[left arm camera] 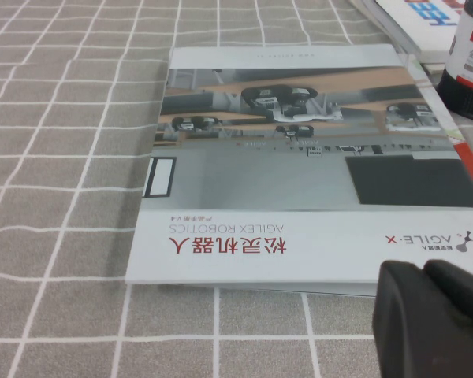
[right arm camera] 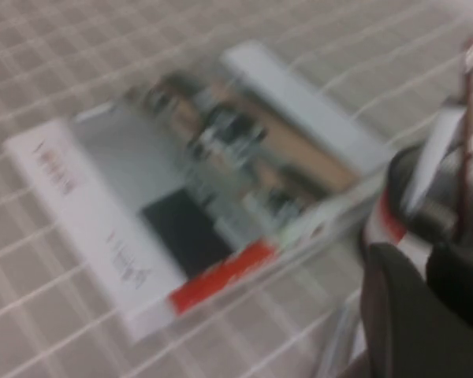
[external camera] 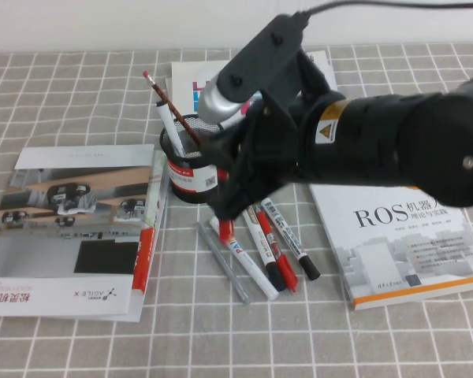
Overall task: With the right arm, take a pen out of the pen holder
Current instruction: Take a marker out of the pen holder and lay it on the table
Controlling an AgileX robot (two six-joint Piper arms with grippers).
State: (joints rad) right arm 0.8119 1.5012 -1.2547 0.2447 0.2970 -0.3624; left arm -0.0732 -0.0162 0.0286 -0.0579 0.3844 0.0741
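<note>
- Now the right arm reaches in from the robot's right, across the ROS book, to the holder.
- Right tool: raised well above the worktop, above and to the right of the holder. Its fingers are drawn together, with only a thin seam between them in the wrist view. Whether they pinch anything I cannot tell.
- Holder: a black mesh cup with a red-and-white label, upright on the worktop. It stands at the far right corner of the booklet, between that and the ROS book.
- Inside the holder: a pencil with a red end leans up and to the robot's left. A white marker sits beside it, also tilted.
- Loose pens: several lie fanned on the worktop on the robot's side of the holder, between booklet and ROS book. The far ends of some are hidden under the right tool.
- Left tool: out of the high view. Its wrist view shows it by the booklet's near edge, fingers together.
- A second book lies behind the holder, partly hidden by the arm.
- Worktop: covered with a grey cloth checked in white.
</note>
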